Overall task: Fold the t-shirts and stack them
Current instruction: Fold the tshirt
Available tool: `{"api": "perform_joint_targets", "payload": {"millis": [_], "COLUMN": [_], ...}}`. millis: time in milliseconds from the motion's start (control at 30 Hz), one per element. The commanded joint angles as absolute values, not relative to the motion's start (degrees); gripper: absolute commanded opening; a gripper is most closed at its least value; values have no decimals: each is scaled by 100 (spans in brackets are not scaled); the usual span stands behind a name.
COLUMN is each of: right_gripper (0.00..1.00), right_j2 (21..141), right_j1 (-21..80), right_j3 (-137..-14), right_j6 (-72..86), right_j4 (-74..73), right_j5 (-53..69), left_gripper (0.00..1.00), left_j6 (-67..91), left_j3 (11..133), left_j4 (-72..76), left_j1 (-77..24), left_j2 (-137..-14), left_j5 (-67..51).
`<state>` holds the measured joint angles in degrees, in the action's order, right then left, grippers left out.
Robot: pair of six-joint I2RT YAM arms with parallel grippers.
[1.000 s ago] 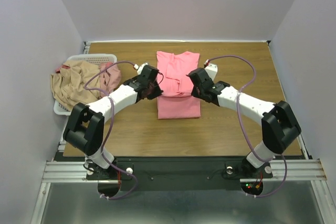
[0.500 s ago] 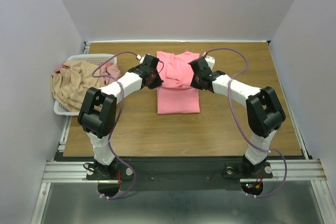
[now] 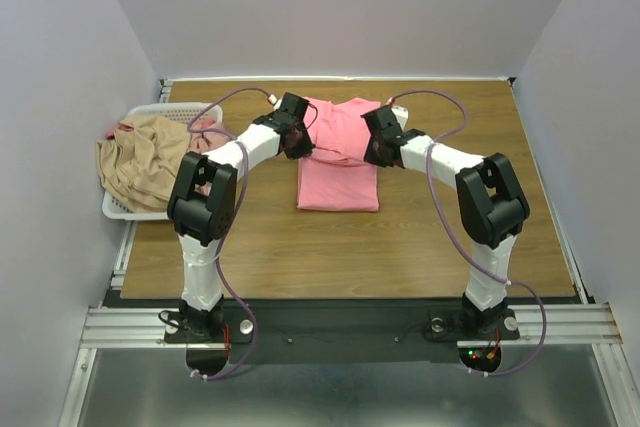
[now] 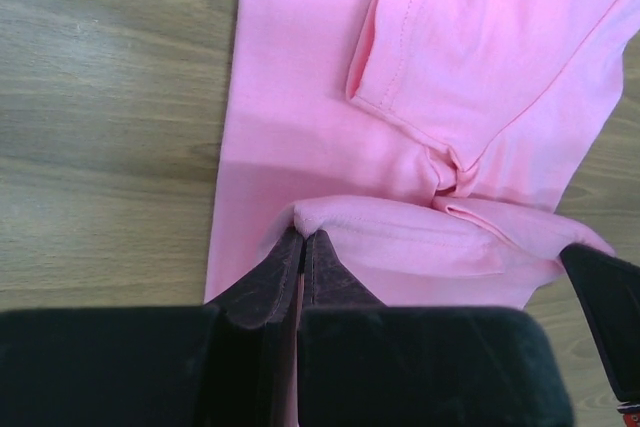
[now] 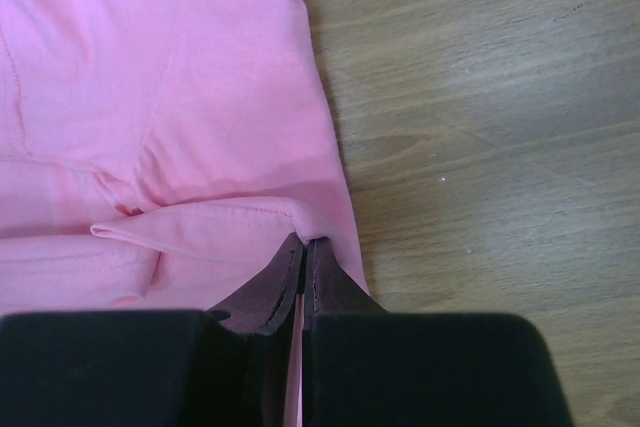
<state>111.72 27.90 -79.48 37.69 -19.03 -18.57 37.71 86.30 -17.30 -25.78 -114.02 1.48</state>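
- Salmon-pink t-shirt (image 3: 338,182) partly folded, flat on the wooden table (image 3: 440,247), centre-back
- Pinched at its lifted fold by left gripper (image 4: 303,237) and right gripper (image 5: 303,243), both clamped shut
- Tan-beige t-shirt (image 3: 140,162) and, seemingly, a dusty pink t-shirt (image 3: 207,142) heaped in the white basket (image 3: 180,107)

Basket (image 3: 180,108): white, slatted; we see it at the surface's left edge.
Surface (image 3: 430,237): we see brown wood grain.
Walls (image 3: 340,7): pale, on three sides.
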Motion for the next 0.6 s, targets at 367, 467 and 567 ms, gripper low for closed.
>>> {"api": "perform_joint_targets", "payload": {"millis": [367,467,567], "right_gripper": [2,3,4], "right_j2": [11373,11399,11399], "right_j1": [2645,2637,2637], "right_j3": [-8516,-8508,-8508], "right_j6": [3516,3516,3533], "right_j4": [-1740,-1740,-1740], "right_j5": [-1741,-1582,-1564], "left_gripper": [0,0,0], "left_j6": [3797,3797,3806], "left_j3": [8798,8710,8631], "left_j4": [-1898,-1881,-1881], "left_j1": [-2426,-2426,-2426], "left_j2": [-11408,-11338,-11259], "left_j5": [246,237,237]}}
